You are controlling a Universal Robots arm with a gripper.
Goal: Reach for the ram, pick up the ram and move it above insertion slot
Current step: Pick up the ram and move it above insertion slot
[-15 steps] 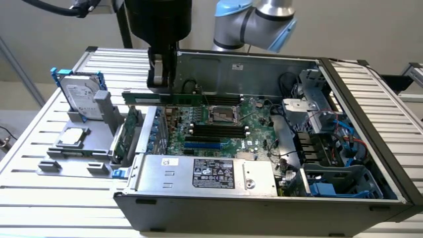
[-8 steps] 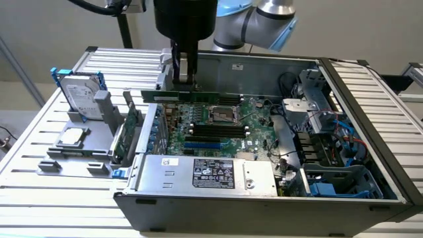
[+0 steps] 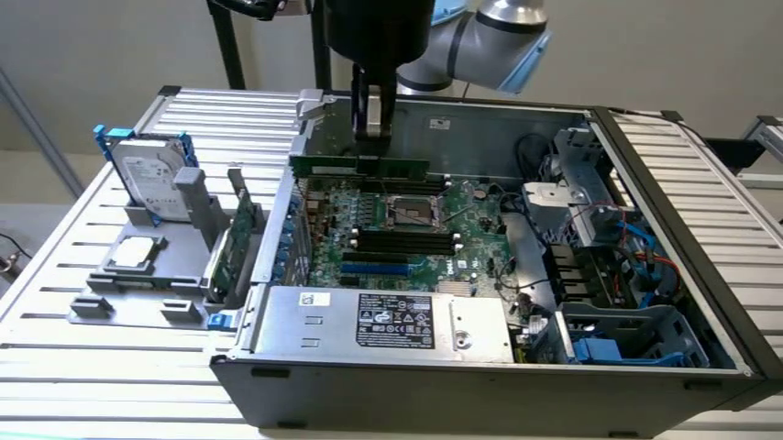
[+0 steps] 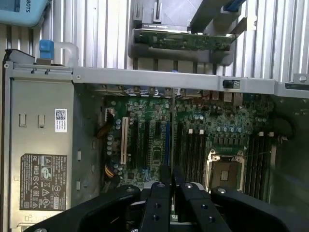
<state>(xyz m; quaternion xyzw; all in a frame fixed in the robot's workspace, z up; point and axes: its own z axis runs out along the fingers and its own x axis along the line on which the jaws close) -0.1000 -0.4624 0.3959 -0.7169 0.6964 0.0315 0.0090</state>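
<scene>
The exterior view looks down at a slant from above and in front of an open computer case [image 3: 490,367] on a slatted metal table [image 3: 73,367], far enough back to take in the whole case, a parts stand [image 3: 147,275] at the exterior view's left, and the arm [image 3: 490,46] coming in from the far side. The wrist view looks almost straight down from close above the green board [image 4: 159,140], past the gripper [image 4: 172,193] at the picture's edge. Both views share the board [image 3: 391,238], the silver processor socket [image 3: 413,213] [image 4: 224,171], the black memory slots [image 3: 398,240] [image 4: 193,154] and the labelled power box [image 3: 391,325] [image 4: 38,159].
</scene>
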